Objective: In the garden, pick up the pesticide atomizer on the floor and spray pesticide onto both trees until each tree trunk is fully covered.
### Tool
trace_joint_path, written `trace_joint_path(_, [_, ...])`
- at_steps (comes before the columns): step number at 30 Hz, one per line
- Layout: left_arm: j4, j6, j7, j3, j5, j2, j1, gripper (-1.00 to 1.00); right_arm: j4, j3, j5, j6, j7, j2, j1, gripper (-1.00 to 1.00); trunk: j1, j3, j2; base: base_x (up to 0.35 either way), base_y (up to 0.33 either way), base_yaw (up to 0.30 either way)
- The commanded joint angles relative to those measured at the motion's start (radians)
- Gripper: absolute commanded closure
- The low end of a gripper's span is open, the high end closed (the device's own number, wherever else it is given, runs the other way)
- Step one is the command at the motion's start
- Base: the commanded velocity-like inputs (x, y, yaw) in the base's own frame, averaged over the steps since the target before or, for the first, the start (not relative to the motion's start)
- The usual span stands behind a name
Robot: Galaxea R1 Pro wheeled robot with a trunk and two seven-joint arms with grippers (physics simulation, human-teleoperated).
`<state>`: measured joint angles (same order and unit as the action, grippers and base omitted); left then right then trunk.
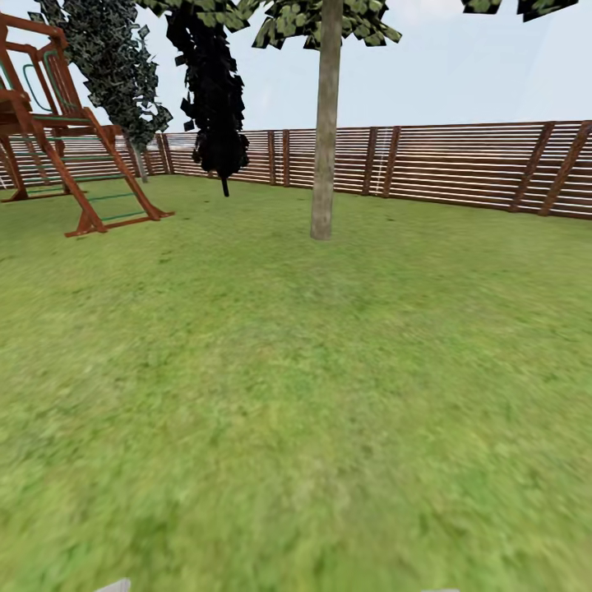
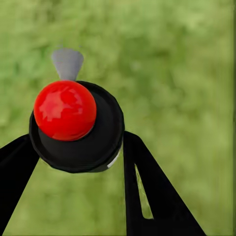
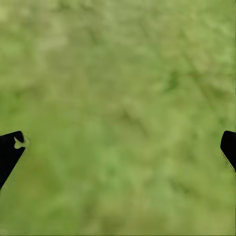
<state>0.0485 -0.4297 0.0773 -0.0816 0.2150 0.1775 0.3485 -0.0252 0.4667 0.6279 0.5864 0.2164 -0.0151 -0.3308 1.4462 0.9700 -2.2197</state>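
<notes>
Red-brown wooden play frame [image 1: 57,123] far left on grass; near-black conifer [image 1: 212,90] beside it.

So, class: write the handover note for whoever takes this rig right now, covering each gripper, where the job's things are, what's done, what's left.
Left gripper: fingers closed on the atomizer, red knob and grey nozzle over grass.
Right gripper: open, holding nothing, fingers spread wide above the lawn.
Tree trunk: straight ahead across the lawn, before the slat fence; a wooden play frame stands to the left.
Done: atomizer picked up.
Left: drive to the trunk, spray it fully, then find and spray the second tree. No spray shows on the trunk.
</notes>
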Motion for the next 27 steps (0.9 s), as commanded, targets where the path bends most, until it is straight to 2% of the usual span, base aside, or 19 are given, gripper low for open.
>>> trace_joint_path(1, [-0.001,-0.003,-0.001,-0.007,-0.003,0.000,0.000,1.00,0.001,0.004,0.011,0.001,0.008,0.000,-0.001,-1.00,0.000,0.001,0.000,0.339,0.000,0.000])
trace_joint_path(14, [0.000,-0.003,-0.003,-0.007,-0.002,0.002,0.000,1.00,-0.002,0.005,0.012,0.004,0.009,0.001,-0.001,-1.00,0.000,0.001,0.000,0.339,0.000,0.000])
trace_joint_path(16, [0.000,-0.003,-0.005,-0.006,-0.005,0.000,0.000,1.00,-0.054,0.007,0.011,0.005,0.010,-0.001,-0.001,-1.00,0.000,0.001,0.000,0.339,0.000,0.000])
trace_joint_path(18, [0.000,-0.003,-0.006,-0.006,-0.008,-0.001,0.000,1.00,-0.200,0.006,0.009,0.006,0.009,-0.004,-0.001,-1.00,0.000,0.001,0.000,0.339,0.000,0.000])
trace_joint_path(19, [-0.001,-0.003,-0.007,-0.007,-0.009,-0.001,0.001,1.00,-0.228,0.006,0.008,0.006,0.010,-0.004,-0.001,-1.00,0.000,0.001,0.000,0.339,0.000,0.000])
trace_joint_path(23, [-0.001,-0.003,-0.007,-0.005,-0.012,-0.005,0.000,1.00,-0.238,0.005,0.009,0.004,0.006,-0.003,-0.001,-1.00,0.000,0.001,0.000,0.339,0.000,0.000])
trace_joint_path(27, [-0.001,-0.003,-0.003,-0.004,-0.012,-0.006,0.000,1.00,-0.208,0.002,0.012,0.004,0.004,-0.003,-0.001,-1.00,0.000,0.001,0.000,0.339,0.000,0.000])
